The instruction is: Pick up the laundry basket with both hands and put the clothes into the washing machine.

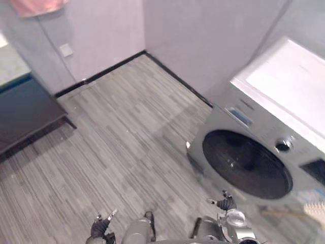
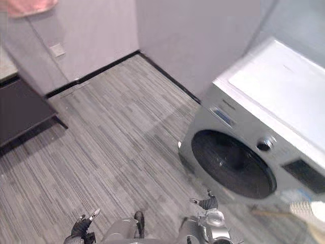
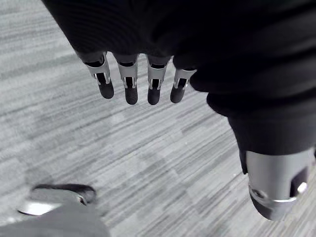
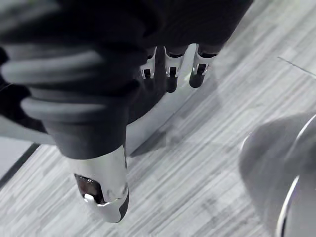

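The silver washing machine [image 1: 264, 101] stands at the right against the wall, its round dark door [image 1: 246, 165] facing me and apparently shut. A pale woven thing [image 1: 317, 209] peeks in at the right edge beside the machine; I cannot tell what it is. My left hand [image 1: 99, 227] hangs low at the bottom left over the floor. Its fingers [image 3: 131, 86] are straight and hold nothing. My right hand [image 1: 227, 204] is low at the bottom, just in front of the machine's door. Its fingers [image 4: 170, 74] are also straight and empty.
Grey plank floor [image 1: 127, 142] spreads between me and the walls with their black skirting. A dark low cabinet [image 1: 25, 112] stands at the left, with a pink cloth [image 1: 35, 6] hanging above it. A wall socket [image 1: 66, 50] is nearby.
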